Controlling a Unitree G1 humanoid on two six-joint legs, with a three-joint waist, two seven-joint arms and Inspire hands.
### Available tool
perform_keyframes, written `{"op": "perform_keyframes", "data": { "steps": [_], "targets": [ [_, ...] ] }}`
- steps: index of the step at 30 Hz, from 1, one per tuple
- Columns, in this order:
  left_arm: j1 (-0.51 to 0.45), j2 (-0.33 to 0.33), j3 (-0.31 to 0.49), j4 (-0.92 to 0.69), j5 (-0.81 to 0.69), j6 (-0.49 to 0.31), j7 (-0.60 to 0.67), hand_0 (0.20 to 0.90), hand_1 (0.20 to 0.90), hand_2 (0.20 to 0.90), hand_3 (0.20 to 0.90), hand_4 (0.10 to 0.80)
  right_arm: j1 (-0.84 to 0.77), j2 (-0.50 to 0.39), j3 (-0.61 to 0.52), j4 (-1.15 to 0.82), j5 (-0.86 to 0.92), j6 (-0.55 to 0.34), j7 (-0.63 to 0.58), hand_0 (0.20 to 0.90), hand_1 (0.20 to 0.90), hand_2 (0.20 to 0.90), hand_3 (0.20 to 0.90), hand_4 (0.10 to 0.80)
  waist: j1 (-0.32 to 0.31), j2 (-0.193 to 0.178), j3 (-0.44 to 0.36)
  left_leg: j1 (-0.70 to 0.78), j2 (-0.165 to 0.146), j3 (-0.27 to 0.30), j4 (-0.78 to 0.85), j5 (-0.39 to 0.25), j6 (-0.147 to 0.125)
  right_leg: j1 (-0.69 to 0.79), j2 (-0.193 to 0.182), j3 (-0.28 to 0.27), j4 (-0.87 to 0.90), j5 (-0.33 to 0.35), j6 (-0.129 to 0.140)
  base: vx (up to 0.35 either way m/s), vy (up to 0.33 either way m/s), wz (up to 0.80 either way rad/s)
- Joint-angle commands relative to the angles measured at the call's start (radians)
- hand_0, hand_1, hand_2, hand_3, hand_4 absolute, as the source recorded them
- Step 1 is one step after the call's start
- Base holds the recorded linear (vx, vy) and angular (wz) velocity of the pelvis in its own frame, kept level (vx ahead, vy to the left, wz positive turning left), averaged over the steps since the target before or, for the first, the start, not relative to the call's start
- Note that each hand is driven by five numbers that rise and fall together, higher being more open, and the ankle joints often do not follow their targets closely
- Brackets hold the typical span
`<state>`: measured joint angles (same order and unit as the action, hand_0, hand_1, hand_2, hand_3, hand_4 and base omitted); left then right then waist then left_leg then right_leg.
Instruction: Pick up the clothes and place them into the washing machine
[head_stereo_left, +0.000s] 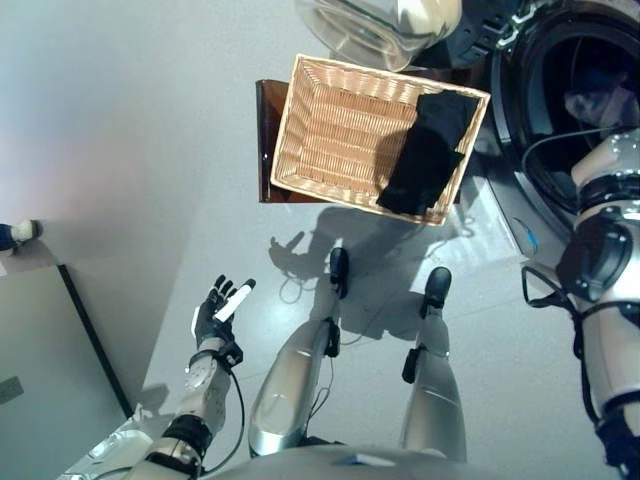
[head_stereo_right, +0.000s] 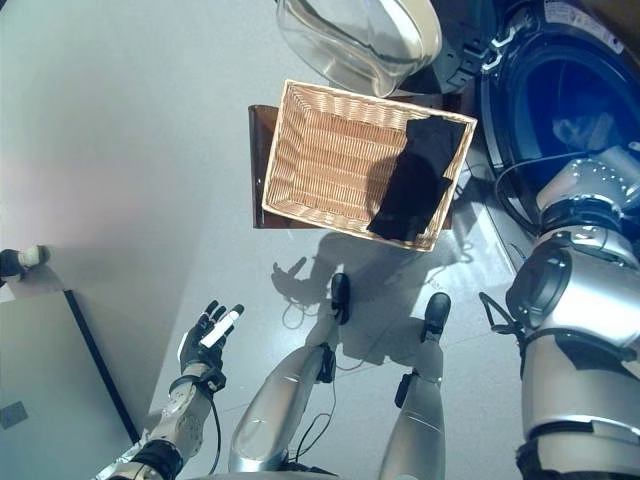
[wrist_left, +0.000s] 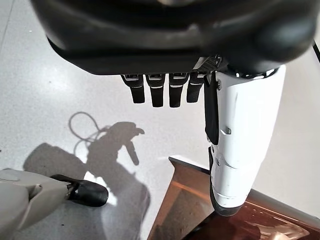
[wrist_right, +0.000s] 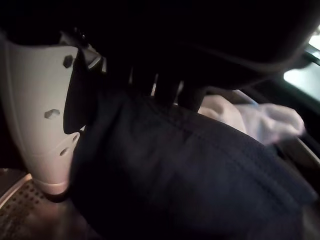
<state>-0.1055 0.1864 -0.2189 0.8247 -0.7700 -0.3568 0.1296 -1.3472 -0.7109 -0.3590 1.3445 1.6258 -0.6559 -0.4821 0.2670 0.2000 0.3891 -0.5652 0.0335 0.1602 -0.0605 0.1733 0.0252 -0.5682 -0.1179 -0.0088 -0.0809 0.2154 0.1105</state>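
A woven basket sits on a brown stand ahead, with a black garment draped over its right end. The washing machine stands at the upper right with its drum open. My right arm reaches into the drum. In the right wrist view my right hand is shut on a dark garment held between thumb and fingers, above the perforated drum wall. A pale cloth lies behind it. My left hand hangs open and empty over the floor at the lower left.
The machine's glass door swings out above the basket's far edge. A brown stand shows under the basket's left side. A grey panel with a dark edge lies at the lower left.
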Motion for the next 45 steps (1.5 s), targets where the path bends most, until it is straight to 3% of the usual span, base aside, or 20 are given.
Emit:
{"op": "perform_keyframes", "data": {
  "steps": [1, 7, 8, 10, 15, 30, 38, 40, 41, 42, 43, 44, 45],
  "targets": [
    [0.058, 0.083, -0.026, -0.015, -0.008, -0.052, 0.028, 0.9, 0.9, 0.9, 0.9, 0.8, -0.104, -0.223, 0.207, -0.114, -0.147, -0.04, 0.008, 0.2, 0.2, 0.2, 0.2, 0.3, 0.013, 0.062, -0.064, -0.008, 0.01, -0.042, -0.027, -0.009, -0.099, 0.035, 0.045, -0.034, 0.128, -0.118, 0.008, 0.0, 0.0, 0.0],
    [0.062, 0.09, -0.011, -0.03, -0.008, -0.058, 0.04, 0.9, 0.9, 0.9, 0.9, 0.8, -0.128, -0.25, 0.27, -0.127, -0.324, 0.001, -0.093, 0.2, 0.2, 0.2, 0.2, 0.3, 0.013, 0.056, -0.065, -0.012, 0.01, -0.042, -0.027, -0.008, -0.099, 0.032, 0.045, -0.036, 0.125, -0.117, 0.008, 0.0, 0.0, 0.0],
    [0.063, 0.102, -0.004, -0.031, 0.001, -0.06, 0.046, 0.9, 0.9, 0.9, 0.9, 0.8, -0.134, -0.267, 0.331, -0.093, -0.463, 0.066, -0.163, 0.9, 0.9, 0.9, 0.9, 0.8, 0.015, 0.049, -0.064, -0.006, 0.009, -0.041, -0.027, -0.017, -0.1, 0.033, 0.045, -0.037, 0.129, -0.124, 0.009, 0.0, 0.0, 0.0],
    [0.063, 0.099, -0.007, -0.038, 0.006, -0.061, 0.047, 0.9, 0.9, 0.9, 0.9, 0.8, -0.148, -0.264, 0.348, -0.089, -0.499, 0.078, -0.196, 0.9, 0.9, 0.9, 0.9, 0.8, 0.015, 0.054, -0.059, -0.013, 0.011, -0.039, -0.027, -0.007, -0.099, 0.026, 0.046, -0.038, 0.129, -0.115, 0.007, -0.025, -0.004, 0.0],
    [0.061, 0.119, -0.009, -0.087, 0.025, -0.065, 0.056, 0.9, 0.9, 0.9, 0.9, 0.8, -0.173, -0.28, 0.465, 0.006, -0.779, 0.246, -0.336, 0.9, 0.9, 0.9, 0.9, 0.8, 0.019, 0.052, -0.049, -0.017, 0.01, -0.038, -0.027, -0.002, -0.099, 0.025, 0.047, -0.039, 0.128, -0.112, 0.006, -0.003, -0.002, -0.01],
    [0.052, 0.113, 0.002, -0.087, 0.015, -0.076, 0.074, 0.9, 0.9, 0.9, 0.9, 0.8, -0.148, -0.255, 0.429, -0.03, -0.763, 0.217, -0.347, 0.9, 0.9, 0.9, 0.9, 0.8, 0.019, 0.046, -0.045, -0.027, 0.011, -0.04, -0.027, 0.001, -0.096, 0.022, 0.046, -0.035, 0.12, -0.106, 0.006, 0.0, 0.0, 0.0],
    [0.055, 0.109, 0.004, -0.074, 0.03, -0.083, 0.076, 0.9, 0.9, 0.9, 0.9, 0.8, -0.104, -0.256, 0.42, -0.074, -0.878, 0.217, -0.421, 0.9, 0.9, 0.9, 0.9, 0.8, 0.023, 0.043, -0.055, -0.025, 0.01, -0.041, -0.027, -0.001, -0.094, 0.026, 0.046, -0.035, 0.115, -0.108, 0.007, 0.0, 0.0, 0.0],
    [0.052, 0.109, 0.004, -0.068, 0.037, -0.087, 0.075, 0.9, 0.9, 0.9, 0.9, 0.8, -0.085, -0.255, 0.441, -0.073, -0.982, 0.263, -0.463, 0.9, 0.9, 0.9, 0.9, 0.8, 0.028, 0.041, -0.057, -0.025, 0.009, -0.044, -0.027, 0.002, -0.094, 0.031, 0.045, -0.036, 0.115, -0.108, 0.007, 0.0, 0.0, 0.0],
    [0.049, 0.113, 0.006, -0.069, 0.046, -0.089, 0.073, 0.9, 0.9, 0.9, 0.9, 0.8, -0.069, -0.259, 0.488, -0.057, -1.096, 0.339, -0.473, 0.9, 0.9, 0.9, 0.9, 0.8, 0.032, 0.036, -0.059, -0.02, 0.007, -0.045, -0.027, -0.004, -0.094, 0.035, 0.044, -0.036, 0.117, -0.115, 0.007, 0.0, 0.0, 0.0],
    [0.049, 0.111, 0.006, -0.07, 0.046, -0.089, 0.073, 0.9, 0.9, 0.9, 0.9, 0.8, -0.073, -0.259, 0.49, -0.06, -1.102, 0.343, -0.477, 0.9, 0.9, 0.9, 0.9, 0.8, 0.032, 0.039, -0.058, -0.023, 0.008, -0.045, -0.027, 0.002, -0.093, 0.032, 0.045, -0.036, 0.117, -0.109, 0.007, 0.0, 0.0, 0.0],
    [0.047, 0.112, 0.01, -0.084, 0.054, -0.094, 0.068, 0.9, 0.9, 0.9, 0.9, 0.8, -0.055, -0.264, 0.556, -0.045, -1.255, 0.438, -0.521, 0.9, 0.9, 0.9, 0.9, 0.8, 0.034, 0.036, -0.058, -0.02, 0.008, -0.046, -0.027, -0.001, -0.093, 0.037, 0.044, -0.037, 0.117, -0.112, 0.007, 0.0, 0.0, 0.0],
    [0.047, 0.111, 0.011, -0.085, 0.054, -0.094, 0.068, 0.9, 0.9, 0.9, 0.9, 0.8, -0.057, -0.263, 0.557, -0.047, -1.258, 0.441, -0.524, 0.9, 0.9, 0.9, 0.9, 0.8, 0.034, 0.038, -0.058, -0.024, 0.009, -0.046, -0.027, 0.005, -0.092, 0.034, 0.045, -0.038, 0.116, -0.107, 0.006, 0.0, 0.0, 0.0],
    [0.04, 0.112, 0.015, -0.091, 0.067, -0.096, 0.064, 0.9, 0.9, 0.9, 0.9, 0.8, -0.037, -0.261, 0.608, -0.046, -1.406, 0.524, -0.553, 0.9, 0.9, 0.9, 0.9, 0.8, 0.036, 0.035, -0.059, -0.021, 0.007, -0.046, -0.027, 0.002, -0.092, 0.037, 0.045, -0.038, 0.116, -0.111, 0.006, 0.0, 0.0, 0.0]
  ]
}}
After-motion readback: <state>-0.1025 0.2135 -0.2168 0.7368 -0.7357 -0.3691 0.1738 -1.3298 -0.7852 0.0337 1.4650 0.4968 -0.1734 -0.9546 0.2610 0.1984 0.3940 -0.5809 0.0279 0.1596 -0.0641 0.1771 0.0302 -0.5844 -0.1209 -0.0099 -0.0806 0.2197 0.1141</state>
